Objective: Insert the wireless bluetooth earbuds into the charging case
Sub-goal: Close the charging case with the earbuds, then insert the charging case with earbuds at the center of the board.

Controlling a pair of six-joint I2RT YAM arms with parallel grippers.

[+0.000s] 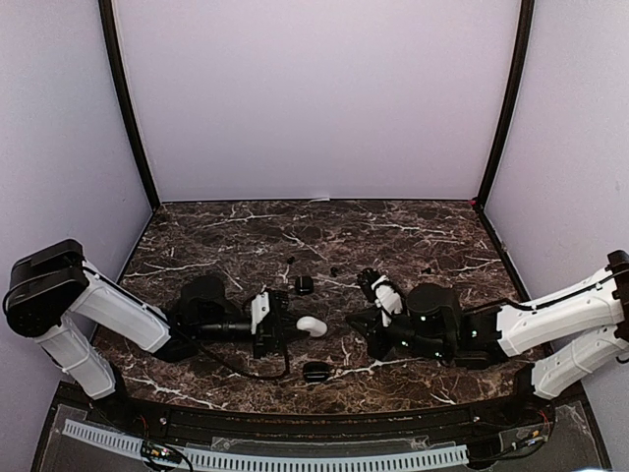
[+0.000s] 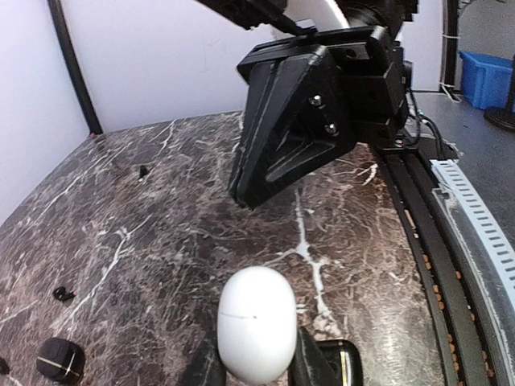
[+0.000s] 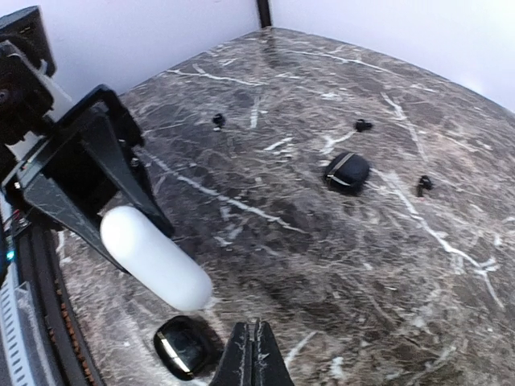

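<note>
Opening seems in hand: a glossy white oval charging case (image 2: 256, 322) is pinched by the left claw (image 2: 256, 368); the pressed-together right claw (image 3: 254, 354) is needed at its lid.

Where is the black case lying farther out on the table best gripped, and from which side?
Probably from straight above, pinching opposite sides of the black case at mid-body. It lies flat on the table with bare marble around it, so the top is open, and its rounded corners would likely slip.
</note>
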